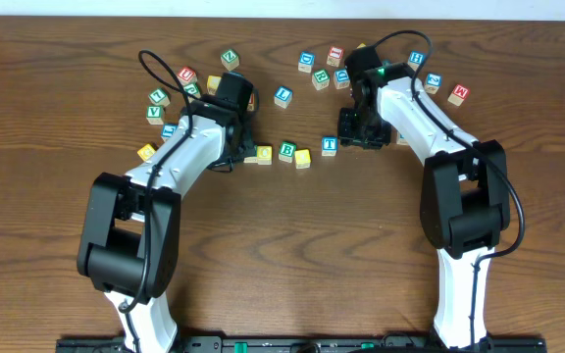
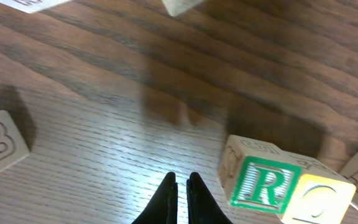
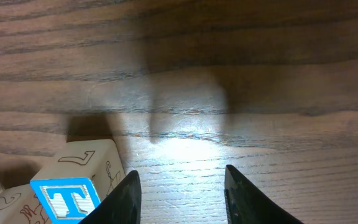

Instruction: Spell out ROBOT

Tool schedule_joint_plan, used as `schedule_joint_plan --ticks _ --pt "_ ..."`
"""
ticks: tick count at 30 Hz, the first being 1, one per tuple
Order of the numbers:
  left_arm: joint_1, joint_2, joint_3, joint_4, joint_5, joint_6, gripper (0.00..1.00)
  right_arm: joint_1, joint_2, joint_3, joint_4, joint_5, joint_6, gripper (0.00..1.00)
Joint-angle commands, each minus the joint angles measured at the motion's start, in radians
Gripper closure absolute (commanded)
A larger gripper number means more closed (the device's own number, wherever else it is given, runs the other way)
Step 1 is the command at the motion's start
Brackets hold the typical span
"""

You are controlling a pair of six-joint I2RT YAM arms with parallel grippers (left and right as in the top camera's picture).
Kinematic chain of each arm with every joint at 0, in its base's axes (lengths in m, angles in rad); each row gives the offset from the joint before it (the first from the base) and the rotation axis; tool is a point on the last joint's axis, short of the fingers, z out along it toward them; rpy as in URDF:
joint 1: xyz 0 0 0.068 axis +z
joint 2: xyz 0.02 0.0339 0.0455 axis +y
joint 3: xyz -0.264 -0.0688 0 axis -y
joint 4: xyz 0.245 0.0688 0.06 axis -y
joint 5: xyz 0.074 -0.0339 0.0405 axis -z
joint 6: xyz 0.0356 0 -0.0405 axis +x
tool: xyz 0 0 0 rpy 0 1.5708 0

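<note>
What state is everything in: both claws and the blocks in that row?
Left gripper: shut, empty.
Right gripper: open, empty.
Green-lettered R wooden cube: lying free.
Yellow-topped wooden cube beside R: touching it, free.
Green-lettered B wooden cube: letter up, free.
Yellow-topped wooden cube beside T: lying free.
Blue-lettered T wooden cube: letter up, outside the right gripper's fingers.

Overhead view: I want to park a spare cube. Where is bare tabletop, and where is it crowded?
Widest bare patch: the table on the robot's side of the row with the B cube and T cube, between the left arm and right arm. The side edges are bare too. Crowded: the scattered cubes along the back.
</note>
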Motion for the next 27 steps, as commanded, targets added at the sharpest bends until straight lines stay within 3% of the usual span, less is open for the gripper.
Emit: schedule_joint_plan --ticks 1,27 --pt "-0.011 0.011 -0.008 0.003 -0.001 -0.009 0.93 0.008 0.010 -0.025 -0.001 0.001 -0.007 0.62" --pt "-0.043 0.012 -0.008 0.018 0.007 -0.010 0.93 0.029 0.010 -0.066 0.072 -0.044 -0.094 0.62"
